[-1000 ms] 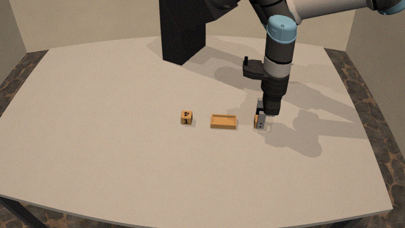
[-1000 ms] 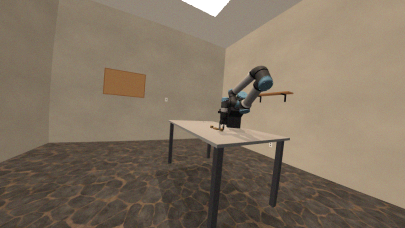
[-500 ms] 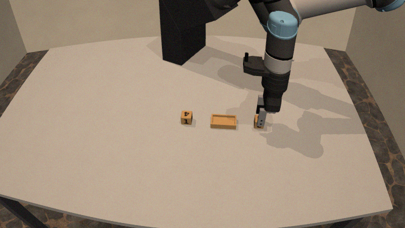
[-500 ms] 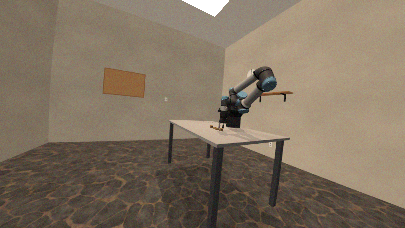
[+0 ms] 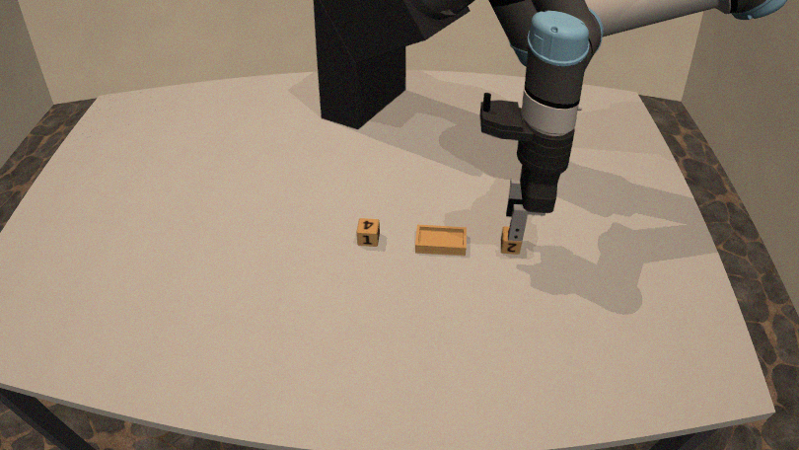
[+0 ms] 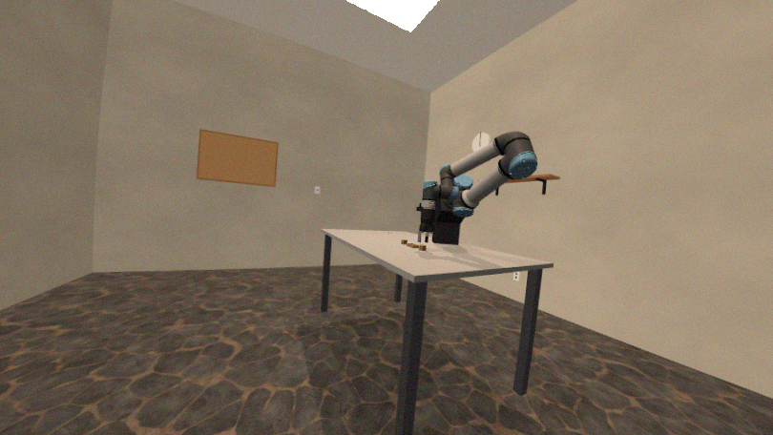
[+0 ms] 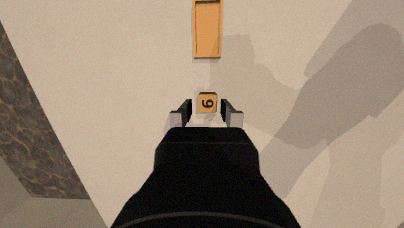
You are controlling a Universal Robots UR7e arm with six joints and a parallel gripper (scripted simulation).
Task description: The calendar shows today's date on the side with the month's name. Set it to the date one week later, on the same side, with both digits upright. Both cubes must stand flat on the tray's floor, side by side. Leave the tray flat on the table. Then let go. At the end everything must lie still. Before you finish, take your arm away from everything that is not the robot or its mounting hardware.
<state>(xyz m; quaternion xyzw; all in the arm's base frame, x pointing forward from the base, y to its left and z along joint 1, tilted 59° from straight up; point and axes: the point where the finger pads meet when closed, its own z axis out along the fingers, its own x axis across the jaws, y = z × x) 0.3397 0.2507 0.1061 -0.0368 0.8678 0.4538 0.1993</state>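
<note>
While the arm reaches down over the table [image 5: 223,335] in the top view, the gripper [image 5: 517,229] stands open and holds nothing, its fingers set at the cube on the right [image 5: 510,243]. That cube rests on the table and shows a 2 on its near face. The tray [image 5: 440,249] lies flat just beside it, with neither cube inside. The other cube [image 5: 367,232] stands on the far side of the tray, well apart from the gripper, showing a 4 on top and a 1 in front.

From the exterior view, the tray and cubes are too small to tell apart.

Through the wrist view, the cube's top face reads 6, and one finger [image 7: 181,112] stands on each side of it with a gap showing. The tray lies beyond.
</note>
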